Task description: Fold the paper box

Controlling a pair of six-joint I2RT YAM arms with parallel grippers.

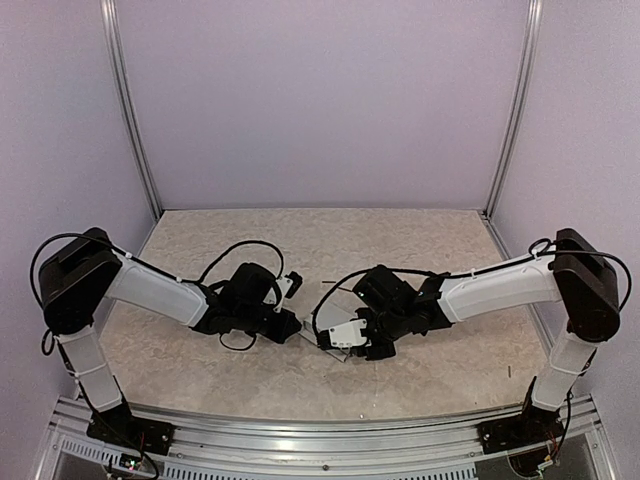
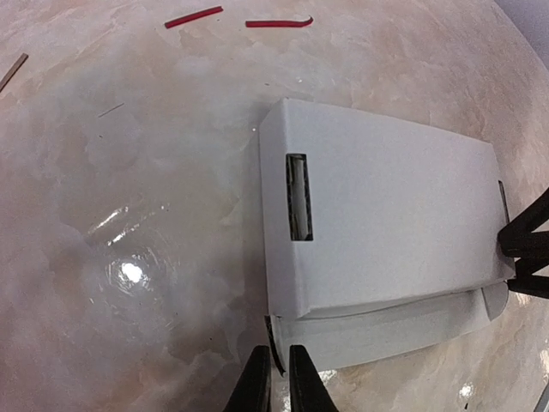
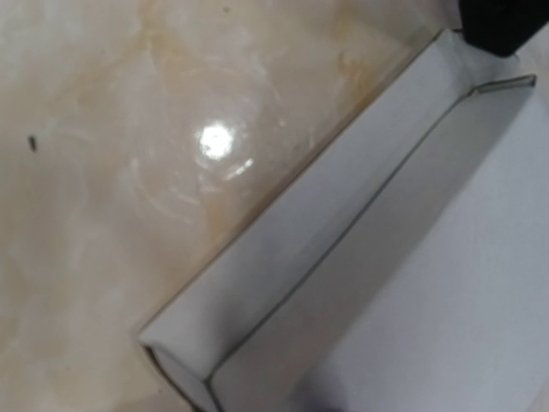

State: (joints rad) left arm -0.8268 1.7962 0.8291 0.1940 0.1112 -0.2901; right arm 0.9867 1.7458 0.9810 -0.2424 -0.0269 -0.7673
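— While I watch, where's the paper box [image 2: 386, 215]?
— On the marbled table [image 2: 129, 223], near its middle: white card, panel folded over a loose flap [image 2: 386, 330], one dark slot [image 2: 298, 197]. Right gripper [image 2: 525, 262] clamps its far end; left gripper [image 2: 276, 386] nearly together at its corner, grip unclear.

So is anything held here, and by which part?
The paper box: left gripper is still closing on its near corner flap; right gripper appears clamped on the opposite end.

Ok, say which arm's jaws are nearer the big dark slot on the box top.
Left. The left arm has its jaws at the box corner just along from the slot; the right arm has its jaws at the box's opposite end.
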